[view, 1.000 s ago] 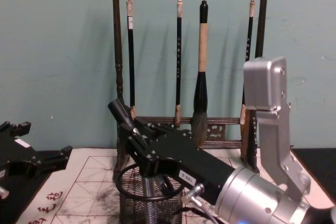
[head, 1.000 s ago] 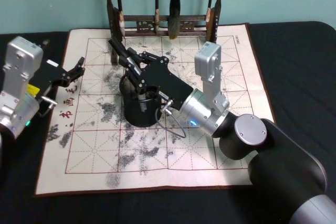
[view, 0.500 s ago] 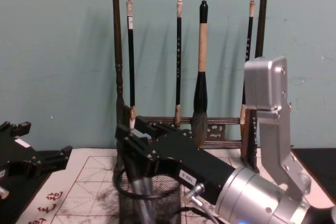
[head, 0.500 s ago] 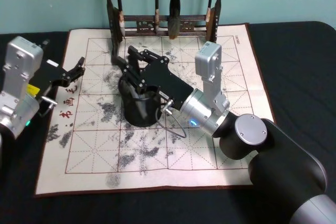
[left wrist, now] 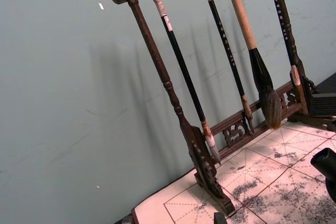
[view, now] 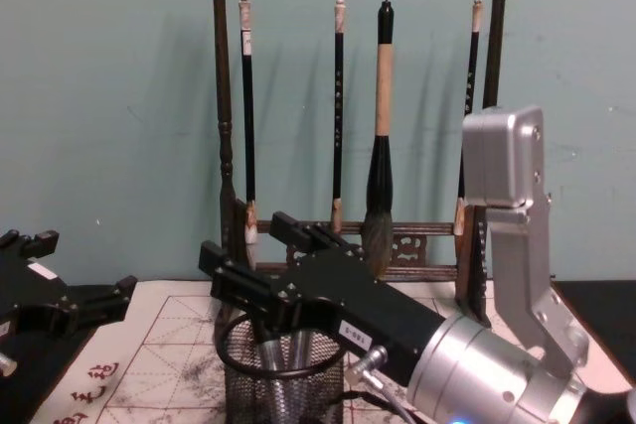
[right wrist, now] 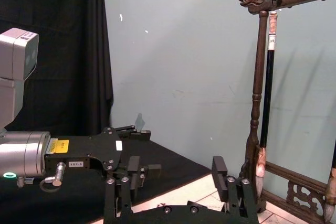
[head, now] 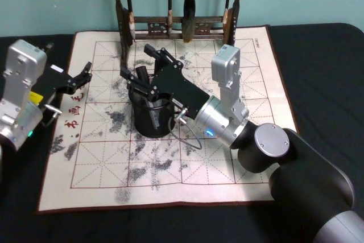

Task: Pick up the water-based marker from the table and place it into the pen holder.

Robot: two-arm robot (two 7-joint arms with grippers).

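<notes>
Marker first: a dark, slim water-based marker (view: 266,356) stands inside the round black wire-mesh pen holder (view: 281,384), its grey barrel visible through the mesh and its top poking above the rim in the head view. The holder sits on a cream calligraphy mat with a red grid and ink smudges (head: 227,169), spread on the black worktop (head: 318,72). Directly over the rim hangs the right claw (head: 144,68), fingers spread wide and gripping nothing — the drop looks done. What seems left is only to draw that arm clear. The left claw (head: 83,75) rests parked at the mat's left edge, fingers parted and empty. Behind stands a tall dark wooden brush rack (view: 353,106) hung with brushes.
</notes>
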